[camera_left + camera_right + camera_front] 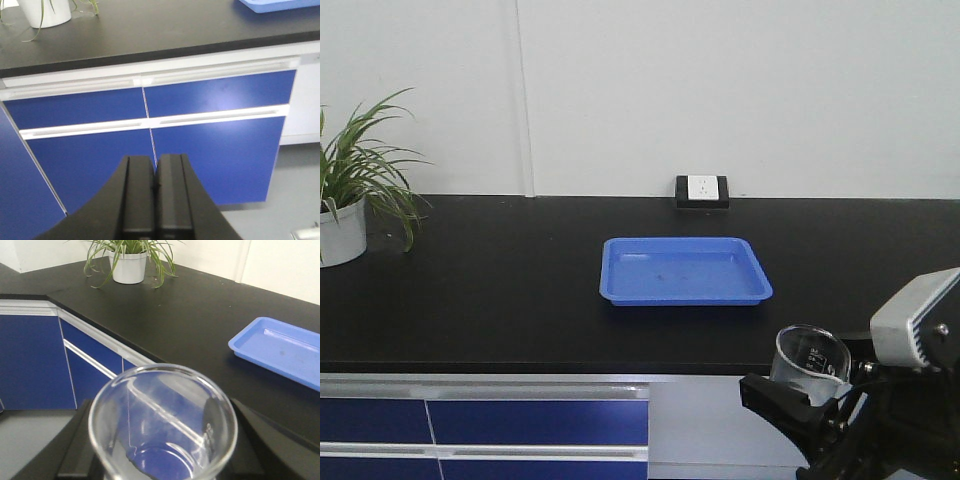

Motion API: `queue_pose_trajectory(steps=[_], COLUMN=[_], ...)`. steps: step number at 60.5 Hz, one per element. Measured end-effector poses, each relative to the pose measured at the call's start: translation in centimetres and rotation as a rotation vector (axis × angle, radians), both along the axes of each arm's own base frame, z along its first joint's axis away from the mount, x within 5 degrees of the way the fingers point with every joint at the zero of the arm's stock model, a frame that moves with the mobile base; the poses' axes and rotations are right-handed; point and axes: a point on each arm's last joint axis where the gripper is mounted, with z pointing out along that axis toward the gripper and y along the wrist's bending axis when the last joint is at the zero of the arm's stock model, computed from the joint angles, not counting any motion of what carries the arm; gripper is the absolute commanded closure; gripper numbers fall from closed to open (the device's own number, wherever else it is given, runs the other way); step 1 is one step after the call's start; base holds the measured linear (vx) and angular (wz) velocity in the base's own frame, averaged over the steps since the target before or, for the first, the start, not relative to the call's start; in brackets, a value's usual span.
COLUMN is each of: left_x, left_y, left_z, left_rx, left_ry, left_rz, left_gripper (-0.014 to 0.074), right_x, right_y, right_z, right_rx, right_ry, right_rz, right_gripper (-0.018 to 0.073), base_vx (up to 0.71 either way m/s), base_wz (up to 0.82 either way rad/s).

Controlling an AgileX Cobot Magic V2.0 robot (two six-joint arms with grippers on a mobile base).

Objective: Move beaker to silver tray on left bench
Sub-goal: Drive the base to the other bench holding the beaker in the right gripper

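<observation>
Beaker (810, 360) is hanging in mid-air right between the fingers of the right pincer (798, 392), which is clamping it from both sides, so the pickup part is looking done. The carrying and setting down isn't. No silver tray is showing up in any view, only a blue tray (685, 270) sitting out ahead of the pincer on the black counter (470, 300), plus a potted plant (345, 200) way off to its left. Left pincer (155, 200) is idling with its fingers pressed together, gripping nothing, pointing at some blue drawers (215, 100). I'm guessing most of the trip is left.
</observation>
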Motion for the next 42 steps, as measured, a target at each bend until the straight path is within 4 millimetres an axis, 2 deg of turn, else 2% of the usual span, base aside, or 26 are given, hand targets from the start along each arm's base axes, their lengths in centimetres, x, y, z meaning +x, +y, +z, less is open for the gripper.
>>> queue_pose_trajectory(steps=[25,42], left_x=[0.00,0.00], left_y=[0.00,0.00], left_z=[0.00,0.00], left_rx=[0.000,0.000], left_ry=[0.000,0.000], left_rz=[0.000,0.000], left_gripper=[0.0595,0.0595], right_x=[0.00,0.00], right_y=[0.00,0.00], right_z=[0.00,0.00], right_rx=[0.000,0.000], right_ry=[0.000,0.000], right_rz=[0.000,0.000], right_gripper=[0.0570,0.0570], base_vx=[-0.24,-0.13], base_wz=[0.00,0.27])
